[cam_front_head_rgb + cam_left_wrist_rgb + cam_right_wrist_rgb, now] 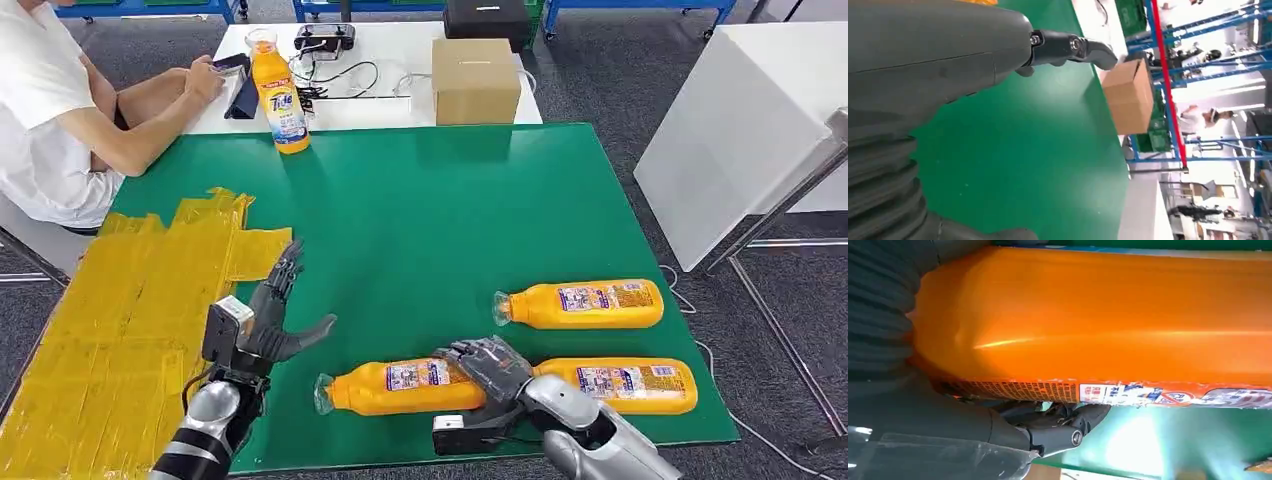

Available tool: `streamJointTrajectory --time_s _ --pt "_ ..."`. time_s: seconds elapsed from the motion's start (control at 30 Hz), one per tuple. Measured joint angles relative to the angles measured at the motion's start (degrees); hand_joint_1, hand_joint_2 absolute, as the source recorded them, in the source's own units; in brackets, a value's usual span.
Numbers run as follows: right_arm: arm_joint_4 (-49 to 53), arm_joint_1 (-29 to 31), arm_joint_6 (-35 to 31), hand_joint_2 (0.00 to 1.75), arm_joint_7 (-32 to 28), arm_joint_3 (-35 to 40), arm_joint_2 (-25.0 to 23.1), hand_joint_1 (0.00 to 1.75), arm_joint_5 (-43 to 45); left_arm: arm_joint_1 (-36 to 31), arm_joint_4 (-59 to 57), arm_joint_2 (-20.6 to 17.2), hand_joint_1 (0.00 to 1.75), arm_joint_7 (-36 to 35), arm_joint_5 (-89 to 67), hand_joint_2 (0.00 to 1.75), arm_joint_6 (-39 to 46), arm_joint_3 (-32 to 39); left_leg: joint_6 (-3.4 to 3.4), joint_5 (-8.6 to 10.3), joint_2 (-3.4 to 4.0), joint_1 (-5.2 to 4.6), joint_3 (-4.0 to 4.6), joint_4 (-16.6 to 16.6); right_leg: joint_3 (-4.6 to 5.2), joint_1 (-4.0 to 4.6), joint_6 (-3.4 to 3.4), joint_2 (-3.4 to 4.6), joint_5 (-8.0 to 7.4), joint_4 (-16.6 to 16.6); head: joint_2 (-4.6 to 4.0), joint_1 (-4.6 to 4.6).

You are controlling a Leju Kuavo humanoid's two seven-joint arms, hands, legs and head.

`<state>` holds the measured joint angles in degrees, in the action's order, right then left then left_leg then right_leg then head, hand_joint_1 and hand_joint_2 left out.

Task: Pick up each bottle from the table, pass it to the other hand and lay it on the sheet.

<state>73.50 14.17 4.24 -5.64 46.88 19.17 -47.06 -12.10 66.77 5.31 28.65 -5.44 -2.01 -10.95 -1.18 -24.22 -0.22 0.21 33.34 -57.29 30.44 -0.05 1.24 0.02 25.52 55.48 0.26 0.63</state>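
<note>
Three orange bottles lie on the green table (420, 220). My right hand (490, 365) wraps over the base end of the front one (400, 387), which still lies flat with its clear cap toward the left. In the right wrist view that bottle (1098, 315) sits against my palm with the fingers (1058, 427) curled along its lower side. My left hand (265, 320) hovers open, fingers spread, just left of the cap, at the edge of the yellow sheet (130, 300). In the left wrist view my left hand (923, 60) holds nothing.
Two more orange bottles lie to the right (585, 304) (625, 384); a fourth stands upright at the back (281, 95). A cardboard box (475, 80) sits behind the green table. A person in white (60, 110) sits at the back left. A white table (740, 120) stands right.
</note>
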Motion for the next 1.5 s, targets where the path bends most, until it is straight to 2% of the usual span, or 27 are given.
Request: streamJointTrajectory --time_s 0.1,0.4,0.5,0.6,0.73,1.0,1.13,1.5 --pt "-0.2 0.2 -0.3 1.75 0.1 0.2 0.0 1.75 0.0 0.0 -0.1 0.0 0.00 0.1 0.1 1.75 0.0 -0.1 0.00 0.00 0.00 0.00 0.00 0.0 0.01 0.01 0.00 0.01 0.00 0.0 0.00 0.00" --pt "-0.4 -2.7 -7.3 1.75 2.3 -2.3 -2.8 1.75 1.2 0.6 0.7 0.0 0.00 0.2 0.1 1.75 0.1 -0.1 0.00 0.00 0.00 0.01 0.06 0.0 0.04 0.05 0.00 0.01 0.00 0.0 0.00 0.00" --pt "0.3 -5.2 -11.8 1.75 2.3 -5.1 -5.1 1.75 2.1 1.7 2.3 0.0 0.00 0.2 0.3 1.75 0.1 -0.1 0.01 0.00 -0.07 0.02 0.16 0.0 0.08 0.04 -0.01 -0.01 0.01 0.0 0.00 0.00" --pt "1.3 -7.4 -13.1 1.75 2.0 -7.4 -7.1 1.75 2.2 2.7 4.0 0.0 0.00 0.1 0.4 1.75 0.1 -0.1 0.00 0.01 -0.07 0.02 0.41 0.0 0.31 0.04 -0.01 -0.01 0.01 0.0 0.00 -0.02" --pt "3.7 -10.6 -17.6 1.75 -1.7 -11.1 -10.2 1.75 4.9 4.3 6.5 0.2 0.00 0.6 1.8 1.75 -0.5 -0.1 0.01 0.01 -0.09 0.02 0.59 0.0 0.47 0.04 -0.01 -0.01 0.01 0.0 0.00 -0.02" --pt "8.9 -15.1 -21.2 1.75 -4.9 -18.0 -15.9 1.75 9.9 8.1 13.7 2.2 0.00 1.0 11.9 1.75 0.1 2.2 0.01 0.00 -0.11 0.02 0.79 0.0 0.66 0.04 -0.01 -0.01 0.02 0.0 0.00 -0.02" --pt "10.8 -16.6 -24.5 1.75 -8.9 -20.5 -18.6 1.75 14.2 8.5 15.9 3.2 0.00 -0.3 16.4 1.75 1.2 3.9 0.01 0.00 -0.13 0.02 0.79 0.0 0.65 0.03 -0.02 -0.02 0.02 0.0 0.00 -0.02" --pt "13.3 -18.2 -26.1 1.75 -9.9 -23.3 -21.0 1.75 15.6 8.9 18.5 4.2 0.00 -3.8 20.7 1.75 0.4 4.3 0.01 0.00 -0.13 0.01 0.79 0.0 0.67 0.02 -0.02 -0.02 0.02 0.0 0.00 0.00"
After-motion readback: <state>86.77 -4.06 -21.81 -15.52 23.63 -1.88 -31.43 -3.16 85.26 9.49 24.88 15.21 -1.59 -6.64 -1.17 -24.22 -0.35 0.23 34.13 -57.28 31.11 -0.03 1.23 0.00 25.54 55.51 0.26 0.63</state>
